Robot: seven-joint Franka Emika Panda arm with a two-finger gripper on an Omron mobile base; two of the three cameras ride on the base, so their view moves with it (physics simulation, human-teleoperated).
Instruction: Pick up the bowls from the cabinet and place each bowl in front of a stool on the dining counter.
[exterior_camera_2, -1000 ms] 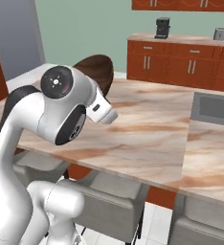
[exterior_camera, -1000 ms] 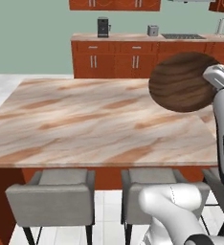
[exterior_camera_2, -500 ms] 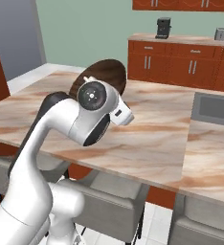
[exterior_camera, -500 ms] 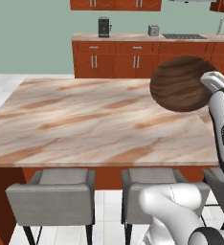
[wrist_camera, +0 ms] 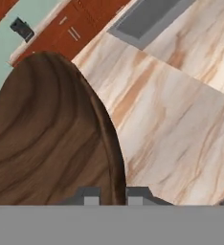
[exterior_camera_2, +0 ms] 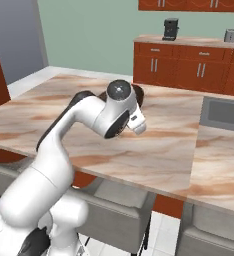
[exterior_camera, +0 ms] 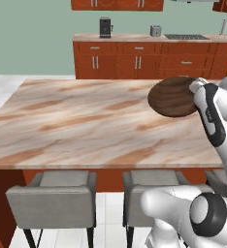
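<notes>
Pinching the dark bowl (exterior_camera: pixel 172 96) by its rim, the end effector (wrist_camera: pixel 113 195) has swung lower over the dining counter (exterior_camera: pixel 81 126).

- The dining counter (exterior_camera: pixel 81 126) has a broad marble top, beige with brown veins running along its length, and plain red-brown wood sides below.
- In the right base view the counter (exterior_camera_2: pixel 159 145) ends in a straight edge on the right; just beside it lies a second marble slab (exterior_camera_2: pixel 219 165) holding a grey inset basin (exterior_camera_2: pixel 224 112).
- In the hand view the same veined top (wrist_camera: pixel 181 110) spreads beneath, with the grey basin (wrist_camera: pixel 147 19) at its far end.
- Against the back wall runs another counter (exterior_camera: pixel 149 37) on red-brown drawer fronts; on it stand a dark coffee machine (exterior_camera: pixel 105 27), a small grey toaster (exterior_camera: pixel 155 31) and a black cooktop (exterior_camera: pixel 186 37).
</notes>
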